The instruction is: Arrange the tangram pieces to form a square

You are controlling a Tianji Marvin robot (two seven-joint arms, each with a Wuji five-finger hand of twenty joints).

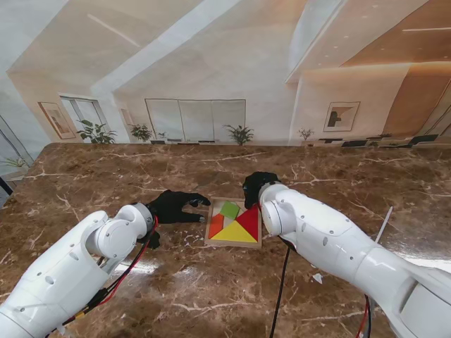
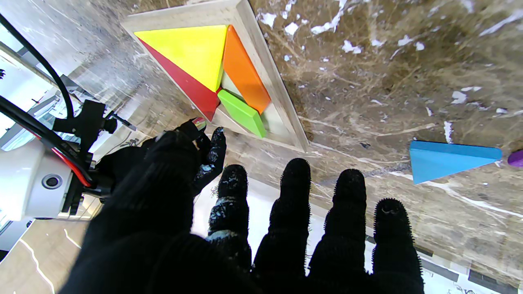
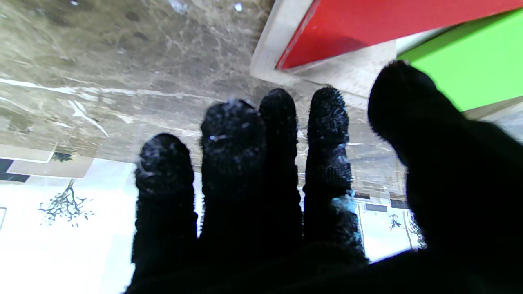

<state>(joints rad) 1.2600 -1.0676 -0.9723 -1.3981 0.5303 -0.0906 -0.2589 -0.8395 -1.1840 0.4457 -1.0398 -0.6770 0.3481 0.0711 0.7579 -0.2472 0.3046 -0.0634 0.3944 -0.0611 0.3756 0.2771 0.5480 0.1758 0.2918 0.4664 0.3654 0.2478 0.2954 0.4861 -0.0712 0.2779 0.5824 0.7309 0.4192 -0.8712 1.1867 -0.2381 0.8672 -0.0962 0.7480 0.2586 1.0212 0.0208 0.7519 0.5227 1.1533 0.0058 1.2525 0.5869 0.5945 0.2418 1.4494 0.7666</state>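
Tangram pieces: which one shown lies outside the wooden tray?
The blue triangle, flat on the marble beyond the left hand's fingers. The yellow, red, orange and green pieces sit inside the tray.

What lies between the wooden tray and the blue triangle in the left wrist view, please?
Only bare marble table separates the wooden tray from the blue triangle; the left wrist view shows it.

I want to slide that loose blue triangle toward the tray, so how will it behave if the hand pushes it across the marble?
The blue triangle looks like a rigid, flat block lying on its face, so it should slide, not roll or tip. The polished marble table probably gives little grip, so it may skid. A push off its middle would likely spin it, since its corners are pointed.
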